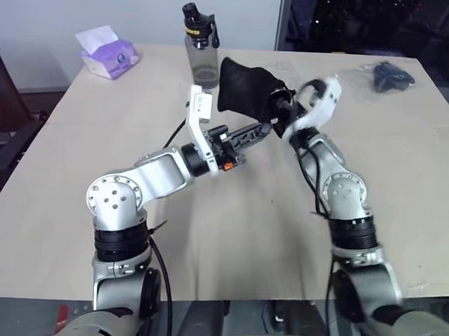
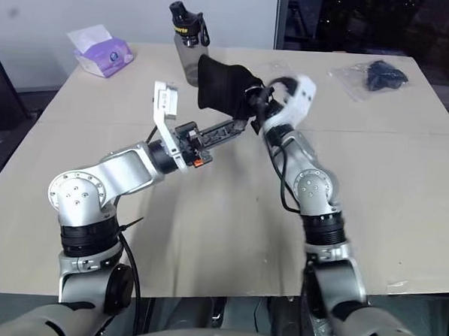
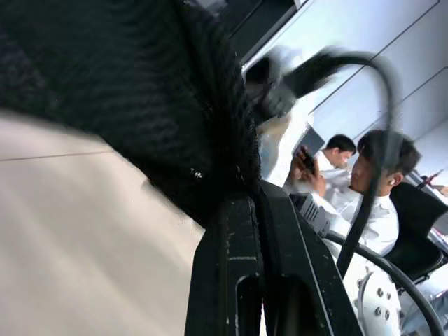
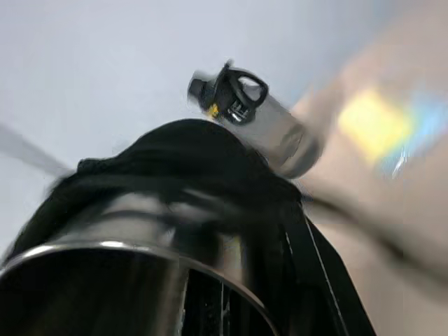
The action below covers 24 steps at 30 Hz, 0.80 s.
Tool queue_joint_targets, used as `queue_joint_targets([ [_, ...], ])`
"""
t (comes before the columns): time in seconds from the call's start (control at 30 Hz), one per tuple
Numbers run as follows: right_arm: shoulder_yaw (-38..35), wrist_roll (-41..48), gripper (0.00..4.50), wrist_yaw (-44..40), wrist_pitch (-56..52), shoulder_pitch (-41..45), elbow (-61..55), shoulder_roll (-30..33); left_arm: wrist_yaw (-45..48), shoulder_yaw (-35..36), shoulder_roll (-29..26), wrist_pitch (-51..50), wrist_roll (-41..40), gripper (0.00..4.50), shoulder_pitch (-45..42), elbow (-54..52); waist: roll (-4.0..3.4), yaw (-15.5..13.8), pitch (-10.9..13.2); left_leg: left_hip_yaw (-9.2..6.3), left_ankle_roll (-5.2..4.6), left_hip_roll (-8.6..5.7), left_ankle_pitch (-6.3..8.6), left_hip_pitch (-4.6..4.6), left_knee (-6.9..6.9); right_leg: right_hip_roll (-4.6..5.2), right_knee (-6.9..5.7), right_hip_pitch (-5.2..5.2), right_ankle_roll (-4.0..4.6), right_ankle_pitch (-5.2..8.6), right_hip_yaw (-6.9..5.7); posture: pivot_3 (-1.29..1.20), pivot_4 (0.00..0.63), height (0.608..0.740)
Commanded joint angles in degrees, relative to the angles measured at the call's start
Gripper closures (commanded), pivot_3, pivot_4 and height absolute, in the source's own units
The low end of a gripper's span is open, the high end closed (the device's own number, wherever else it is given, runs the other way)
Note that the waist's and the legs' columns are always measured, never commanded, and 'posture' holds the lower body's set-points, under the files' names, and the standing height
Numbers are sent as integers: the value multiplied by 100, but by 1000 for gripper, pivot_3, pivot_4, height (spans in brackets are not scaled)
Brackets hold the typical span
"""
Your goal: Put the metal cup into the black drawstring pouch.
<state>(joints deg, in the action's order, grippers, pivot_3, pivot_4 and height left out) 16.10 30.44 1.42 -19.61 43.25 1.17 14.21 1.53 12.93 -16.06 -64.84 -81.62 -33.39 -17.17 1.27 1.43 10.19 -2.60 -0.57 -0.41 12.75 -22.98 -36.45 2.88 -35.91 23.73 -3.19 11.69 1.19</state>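
Here the left pincer (image 1: 266,129) is seen pressed together on the lower edge of the black drawstring pouch (image 1: 242,87), which is held up in the air above the desk (image 1: 229,228). The right pincer (image 1: 282,109) is closed at the pouch's open side, where the metal cup (image 4: 105,280) is gripped; in the right wrist view its shiny rounded steel rim is seen right at the pouch's mouth, with soft black fabric draped over it. The pouch is shown as a dark, finely ribbed cloth bag, bulging and slack. Just behind it a smoky-grey translucent bottle (image 1: 201,48) with a black cap stands upright. A purple tissue pack (image 1: 108,55) and a clear plastic bag (image 1: 380,74) holding something dark lie well apart at the far corners.
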Motion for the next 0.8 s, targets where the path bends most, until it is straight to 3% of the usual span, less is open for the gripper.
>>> queue_joint_targets([
  [0.03, 1130, -2460, 4470, -559, 1265, 118, 370, 694, -1, -166, 180, 188, -798, 4500, -409, -52, 0, -4, 0, 0, 0, -2, 0, -1, 0, 0, 2, 0, -1, 0, 2, 0, 150, 740],
  [0.2, 1642, -4497, 4470, -665, 2362, 299, 823, 1230, -147, -248, 175, 307, -1041, 4500, -552, -34, 4, 23, 2, 7, 2, 3, -1, -2, 3, -1, 1, 6, -2, -1, 11, 0, 150, 740],
  [0.4, 974, -4534, 4470, -734, 2318, 47, 890, 741, -170, -384, 111, 284, -1138, 4500, -358, -178, 6, 23, 1, 4, 17, 8, -9, -2, 4, -2, 1, 4, 0, -2, 12, 0, 150, 740],
  [0.53, 1105, -5198, 4470, -1058, 2417, 47, 893, 879, -232, -359, 152, 438, -1197, 4500, -443, -142, 6, -7, 2, -5, 9, 1, -5, -2, 0, 4, 0, 4, -1, -2, 17, 0, 150, 740],
  [0.63, 1023, -5020, 4470, -1390, 2452, -224, 929, 814, -186, -253, 180, 572, -1228, 4500, -540, -96, 6, -45, 2, -11, 4, -1, -2, -1, 0, 4, 0, 4, 0, -2, 16, 0, 150, 740],
  [0.8, 487, -3739, 4470, -2057, 1907, -718, 492, 160, -7, -224, 133, 602, -993, 4500, -378, -36, 7, -70, 2, -11, 5, 1, -3, -2, 0, 3, 0, -1, 0, -2, 1, 0, 150, 740],
])
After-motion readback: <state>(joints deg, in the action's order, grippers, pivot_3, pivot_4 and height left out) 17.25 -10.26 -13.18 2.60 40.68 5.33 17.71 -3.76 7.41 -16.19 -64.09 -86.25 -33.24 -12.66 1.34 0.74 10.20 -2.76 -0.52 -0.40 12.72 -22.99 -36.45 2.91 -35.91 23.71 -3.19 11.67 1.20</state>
